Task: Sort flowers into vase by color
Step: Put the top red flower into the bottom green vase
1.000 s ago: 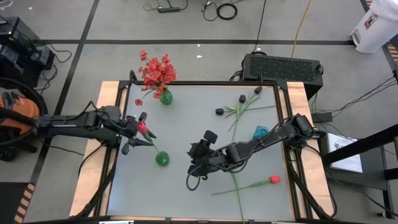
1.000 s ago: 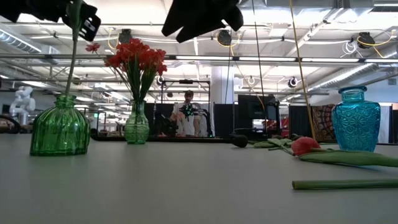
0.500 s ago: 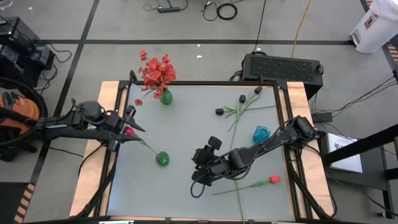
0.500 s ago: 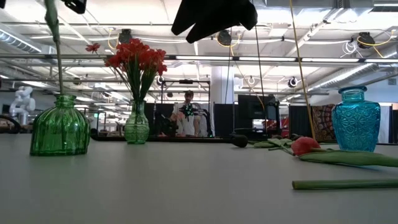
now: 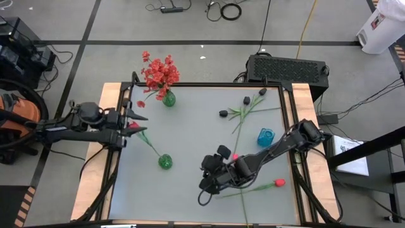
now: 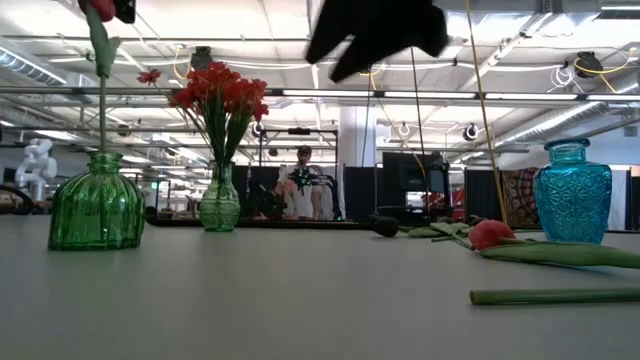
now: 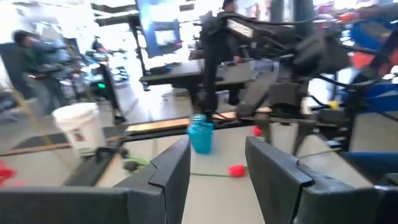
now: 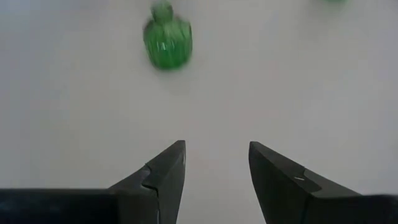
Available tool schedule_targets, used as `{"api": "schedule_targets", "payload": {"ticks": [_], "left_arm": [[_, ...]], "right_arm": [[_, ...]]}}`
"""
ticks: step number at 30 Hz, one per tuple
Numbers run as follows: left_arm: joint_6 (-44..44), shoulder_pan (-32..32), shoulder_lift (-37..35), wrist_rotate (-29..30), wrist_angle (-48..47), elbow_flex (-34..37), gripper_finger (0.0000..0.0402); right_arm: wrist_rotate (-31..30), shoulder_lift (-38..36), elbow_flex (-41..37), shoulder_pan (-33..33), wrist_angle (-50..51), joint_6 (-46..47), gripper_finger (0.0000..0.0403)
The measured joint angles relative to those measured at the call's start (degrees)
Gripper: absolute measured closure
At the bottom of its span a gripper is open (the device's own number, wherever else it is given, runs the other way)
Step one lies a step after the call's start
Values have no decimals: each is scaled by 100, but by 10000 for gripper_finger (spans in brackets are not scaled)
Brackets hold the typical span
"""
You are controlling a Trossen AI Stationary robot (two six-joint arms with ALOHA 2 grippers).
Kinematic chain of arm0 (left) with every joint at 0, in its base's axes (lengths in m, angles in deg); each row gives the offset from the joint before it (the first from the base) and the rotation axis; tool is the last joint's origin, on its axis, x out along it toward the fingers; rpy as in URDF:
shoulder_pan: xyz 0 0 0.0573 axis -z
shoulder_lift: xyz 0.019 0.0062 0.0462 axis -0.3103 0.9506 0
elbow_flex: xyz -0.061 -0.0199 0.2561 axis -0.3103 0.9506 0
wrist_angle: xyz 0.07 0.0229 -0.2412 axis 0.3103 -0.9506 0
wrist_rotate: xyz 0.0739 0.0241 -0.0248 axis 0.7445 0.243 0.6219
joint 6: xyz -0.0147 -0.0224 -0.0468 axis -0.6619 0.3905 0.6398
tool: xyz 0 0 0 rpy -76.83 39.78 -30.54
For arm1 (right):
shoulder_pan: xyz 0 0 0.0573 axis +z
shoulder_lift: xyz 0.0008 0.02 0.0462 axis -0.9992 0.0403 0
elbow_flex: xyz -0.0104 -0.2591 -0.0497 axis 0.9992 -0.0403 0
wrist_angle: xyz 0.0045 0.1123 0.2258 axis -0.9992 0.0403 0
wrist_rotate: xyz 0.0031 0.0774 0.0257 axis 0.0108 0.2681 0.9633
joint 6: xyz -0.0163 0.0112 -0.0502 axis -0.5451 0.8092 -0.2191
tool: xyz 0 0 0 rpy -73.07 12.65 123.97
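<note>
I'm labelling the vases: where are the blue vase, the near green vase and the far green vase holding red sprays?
blue vase point(image 6: 571, 196): low view, middle of its body.
near green vase point(image 6: 96, 212): low view, ribbed belly.
far green vase point(image 6: 220, 206): low view, lower body.

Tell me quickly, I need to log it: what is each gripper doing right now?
Left gripper: open, holding nothing, beside the red flower in the green vase.
Right gripper: open, empty.

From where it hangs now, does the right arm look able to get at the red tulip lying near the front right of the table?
Probably yes. The right claw is open and empty, above the table and well to the left of the red tulip's head.
</note>
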Motion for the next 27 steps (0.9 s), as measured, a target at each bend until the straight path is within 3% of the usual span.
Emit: {"api": "schedule_targets", "payload": {"ticks": [7, 16, 19, 27], "left_arm": [[107, -2, -136, 28, -380, -466, 239], [123, -2, -396, 21, -812, -732, 239], [125, -1, -411, 21, -982, -732, 239], [127, -2, -406, 21, -1160, -730, 239]], "right_arm": [[713, 0, 0, 211, 1177, 1708, 234], [1297, 3, 0, 609, 1862, 3467, 234], [1374, 75, 0, 740, 1959, 3878, 234], [2444, 492, 0, 806, 2511, 4562, 234]]}}
